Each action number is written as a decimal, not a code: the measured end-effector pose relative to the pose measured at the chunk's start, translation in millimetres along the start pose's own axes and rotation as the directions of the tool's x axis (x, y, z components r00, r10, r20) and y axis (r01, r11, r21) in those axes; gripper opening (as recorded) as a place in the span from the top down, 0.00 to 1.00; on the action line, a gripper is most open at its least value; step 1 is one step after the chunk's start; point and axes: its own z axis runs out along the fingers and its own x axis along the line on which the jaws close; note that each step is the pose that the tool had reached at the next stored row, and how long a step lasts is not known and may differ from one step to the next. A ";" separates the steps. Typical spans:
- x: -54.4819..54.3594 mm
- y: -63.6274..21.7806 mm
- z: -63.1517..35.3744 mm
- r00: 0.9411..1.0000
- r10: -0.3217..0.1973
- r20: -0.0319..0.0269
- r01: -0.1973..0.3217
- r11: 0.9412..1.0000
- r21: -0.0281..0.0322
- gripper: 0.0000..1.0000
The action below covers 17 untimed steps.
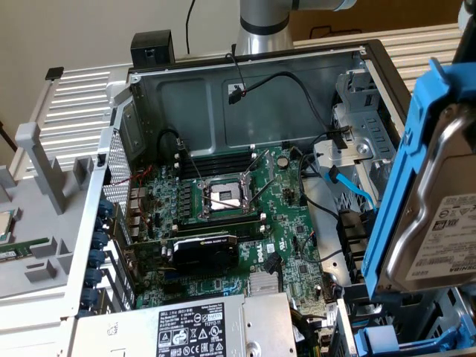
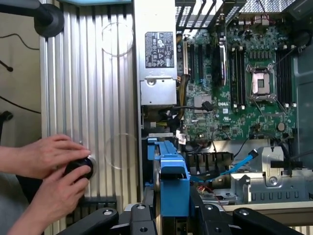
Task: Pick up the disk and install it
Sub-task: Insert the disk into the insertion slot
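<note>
One thing sits in the hand (image 2: pixel 172 211): the disk (image 1: pixel 435 216), clamped edge-on between the black fingers (image 2: pixel 200 210), which press on its blue rails (image 1: pixel 394 171). In the exterior view it hangs tilted at that view's right, above the open computer case (image 1: pixel 245 67), near the metal drive cage (image 1: pixel 357 141) and well apart from the motherboard (image 1: pixel 290 223) below. The wrist view looks along the blue rail toward the cage and a loose blue cable (image 2: pixel 242 164). Off to one side, a person's fingers (image 2: pixel 58 147) are on a black knob (image 2: pixel 78 169) on the ribbed tabletop (image 2: pixel 88 73). I judge the disk stiff and dense for its size, with smooth metal faces that could slip and insides that would not forgive a knock; the plastic rails may flex a little. The long railed edges look the soundest place to grip, leaving the label face and underside untouched
</note>
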 end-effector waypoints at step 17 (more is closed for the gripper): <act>-3.9 -2.0 28.3 1.000 0.000 0.000 0.000 1.000 -0.010 0.63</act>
